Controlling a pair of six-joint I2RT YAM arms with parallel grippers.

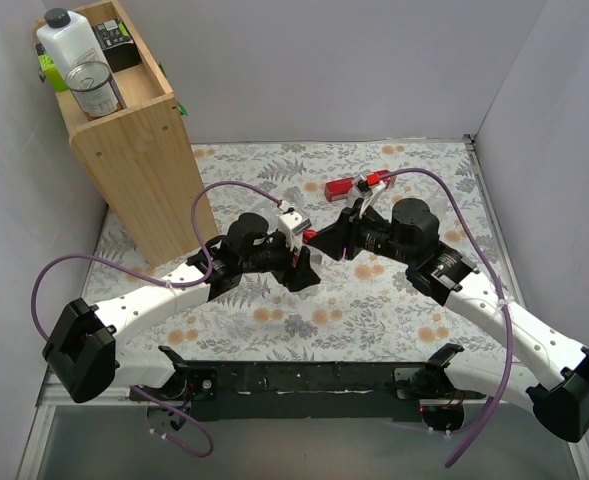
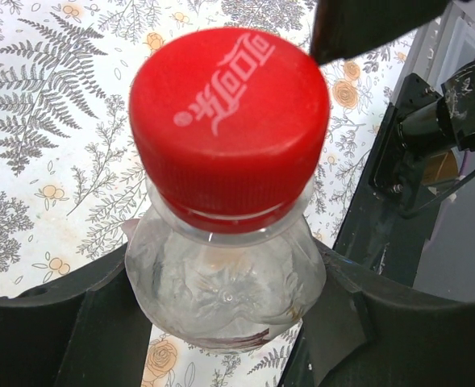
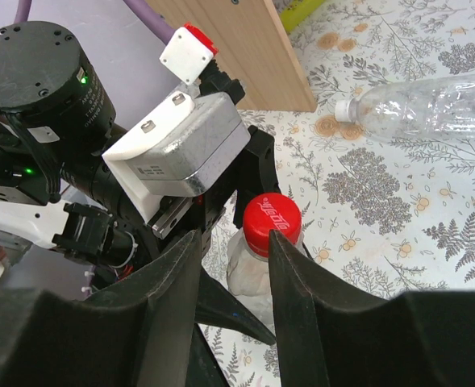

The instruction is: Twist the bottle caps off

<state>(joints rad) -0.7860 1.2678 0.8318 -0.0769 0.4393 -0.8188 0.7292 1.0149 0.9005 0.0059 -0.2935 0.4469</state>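
A small clear bottle (image 2: 221, 282) with a red screw cap (image 2: 225, 129) stands upright in my left gripper (image 2: 225, 310), whose jaws are shut on the bottle's crumpled shoulder just below the cap. In the top view the cap (image 1: 311, 236) sits between the two grippers at mid-table. My right gripper (image 3: 233, 242) is partly shut. Its fingers reach toward the same cap (image 3: 272, 219) from one side, and the cap shows just beyond the tips, close to the right finger (image 3: 302, 282). I see no contact with the cap. A right fingertip (image 2: 358, 24) shows above the cap in the left wrist view.
A second clear bottle (image 3: 431, 105) lies on its side on the floral cloth with a white bare neck. A tall wooden box (image 1: 134, 130) at the back left holds a white jug (image 1: 66, 40) and a tin can (image 1: 94, 88). A red box (image 1: 339, 188) lies behind the grippers.
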